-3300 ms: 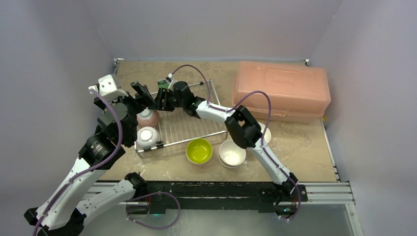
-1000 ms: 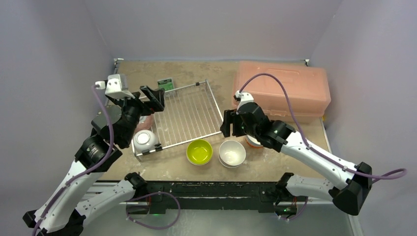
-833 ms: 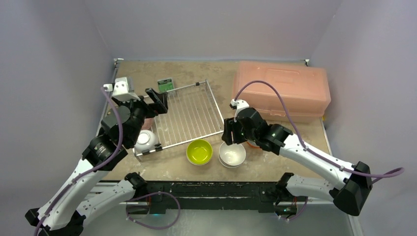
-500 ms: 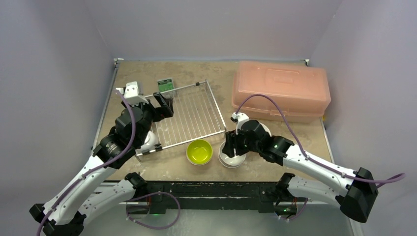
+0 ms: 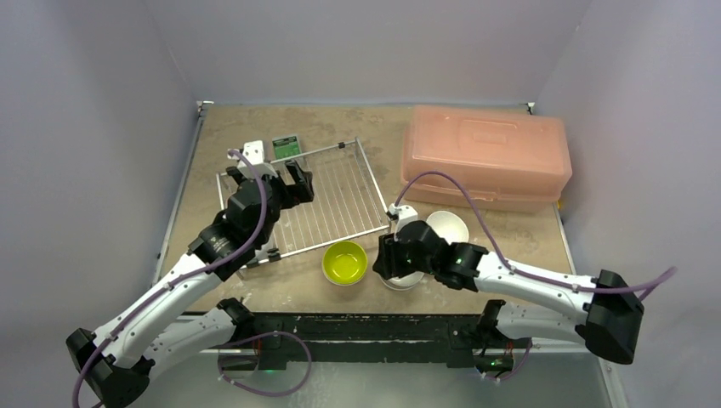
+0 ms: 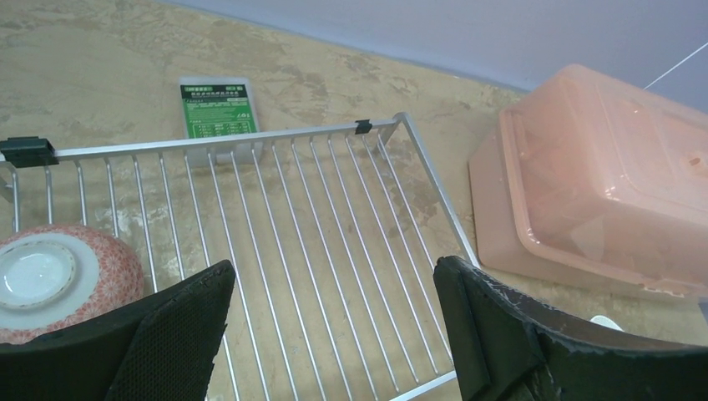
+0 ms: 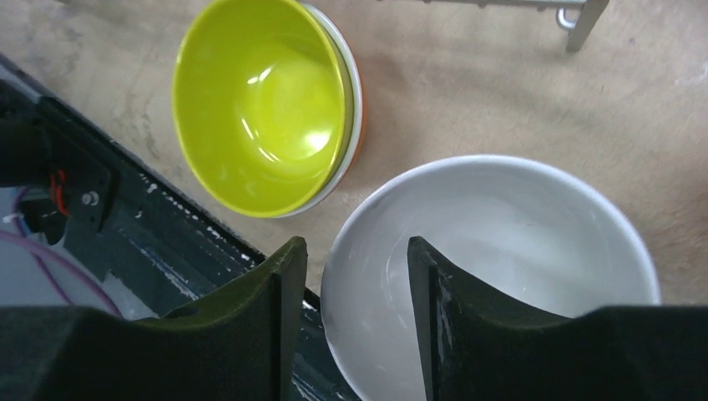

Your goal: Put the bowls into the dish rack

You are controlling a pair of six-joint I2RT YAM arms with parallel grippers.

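Note:
The silver wire dish rack [image 5: 340,200] lies at the table's left middle. My left gripper [image 5: 293,185] hangs open above it, its jaws wide apart [image 6: 334,271] over bare wires. A red-patterned bowl [image 6: 58,280] sits upside down in the rack's left part. A lime-green bowl [image 5: 344,261] is nested in an orange-and-white one [image 7: 355,125] in front of the rack. My right gripper [image 7: 355,251] stands open, straddling the near rim of a white bowl [image 7: 509,251], one finger inside and one outside, with gaps on both sides. Another white bowl [image 5: 449,226] stands behind it.
A pink translucent box [image 5: 486,157] fills the back right. A small green card [image 5: 284,146] lies behind the rack. The black rail at the table's near edge [image 7: 100,192] runs close below the white bowl. A rack foot [image 7: 584,17] stands near the green bowl.
My right gripper came across to the white bowl's rim, and its jaws narrowed. My left arm swung right over the rack and now covers the bowls at its left end.

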